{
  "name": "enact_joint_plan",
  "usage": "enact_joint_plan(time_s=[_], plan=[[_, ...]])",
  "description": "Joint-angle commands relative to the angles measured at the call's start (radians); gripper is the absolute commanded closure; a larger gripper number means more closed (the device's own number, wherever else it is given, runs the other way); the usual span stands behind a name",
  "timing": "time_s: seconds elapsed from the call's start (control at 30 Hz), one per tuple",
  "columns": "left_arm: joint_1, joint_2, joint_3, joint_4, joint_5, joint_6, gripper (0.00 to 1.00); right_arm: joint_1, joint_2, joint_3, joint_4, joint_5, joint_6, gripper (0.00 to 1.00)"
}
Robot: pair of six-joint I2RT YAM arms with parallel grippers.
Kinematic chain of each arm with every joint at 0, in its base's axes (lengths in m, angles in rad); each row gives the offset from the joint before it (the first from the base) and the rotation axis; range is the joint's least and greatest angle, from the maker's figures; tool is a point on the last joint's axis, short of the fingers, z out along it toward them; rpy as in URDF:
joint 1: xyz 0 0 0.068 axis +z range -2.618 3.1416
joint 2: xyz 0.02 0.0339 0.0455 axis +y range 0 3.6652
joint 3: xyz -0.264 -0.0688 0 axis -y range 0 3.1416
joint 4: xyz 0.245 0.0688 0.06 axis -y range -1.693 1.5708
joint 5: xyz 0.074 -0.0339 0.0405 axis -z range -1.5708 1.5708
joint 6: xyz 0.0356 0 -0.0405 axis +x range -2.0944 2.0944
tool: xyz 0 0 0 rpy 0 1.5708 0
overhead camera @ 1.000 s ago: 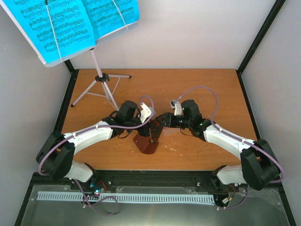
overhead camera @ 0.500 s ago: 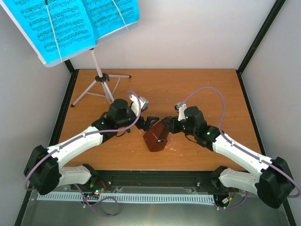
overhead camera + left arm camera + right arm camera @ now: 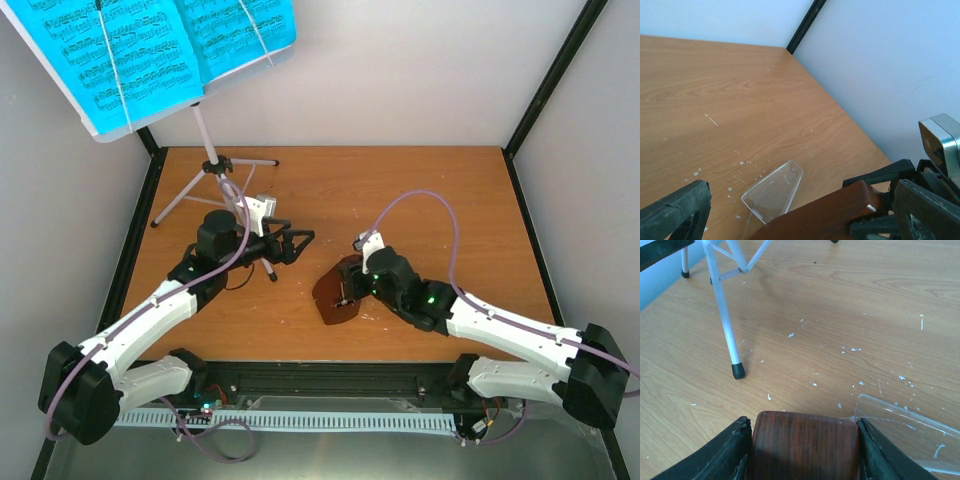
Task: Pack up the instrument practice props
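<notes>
Early stage, by the look of it: nothing is seen packed & no case or box is in view. The metronome is clamped between the right fingers, tilted, near the centre of the table; whether it rests on the wood cannot be told. Its clear cover is off & lies flat on the table just beside it. The left fingers are spread wide w/ nothing between them, apart from the metronome, near a leg of the music stand. The stand is seen upright & unfolded at the far-left corner, w/ the sheet-music pages spread on its desk. Left to do, prob.: cover refitted, pages taken off, stand folded.
</notes>
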Motion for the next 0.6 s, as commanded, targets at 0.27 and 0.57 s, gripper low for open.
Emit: enact_joint_plan(time_s=[0.27, 0.57], plan=[[0.006, -0.083, -0.117, -0.086, 0.014, -0.222, 0.01, 0.128, 0.11, 0.096, -0.018, 0.211, 0.011, 0.69], [0.006, -0.154, -0.153, -0.137, -0.045, -0.224, 0.01, 0.131, 0.001, 0.127, -0.071, 0.186, -0.02, 0.23]])
